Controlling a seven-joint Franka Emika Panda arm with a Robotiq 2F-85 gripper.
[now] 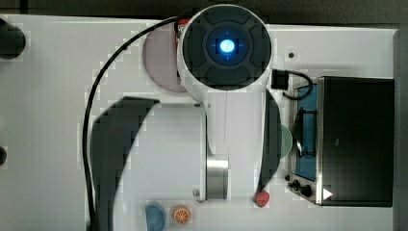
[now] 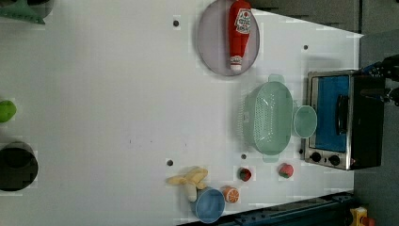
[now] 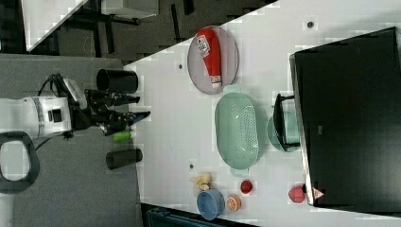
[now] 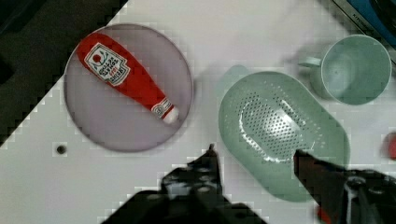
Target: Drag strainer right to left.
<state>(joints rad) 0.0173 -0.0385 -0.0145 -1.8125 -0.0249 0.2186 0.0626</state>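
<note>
Black gripper (image 4: 254,156) fingers stand apart and empty above the table, holding nothing. Beyond them, the strainer (image 2: 269,117) sits between the ketchup plate (image 2: 211,42) and the mug (image 2: 305,121), which touches its rim in the left view. A drag started carelessly could catch the mug or slide the strainer into the plate.

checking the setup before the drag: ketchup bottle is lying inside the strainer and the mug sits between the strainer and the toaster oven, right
Not quite. In the left view the ketchup bottle lies on the round plate, beside the strainer, which holds nothing. The mug does sit between the strainer and the toaster oven.
</note>
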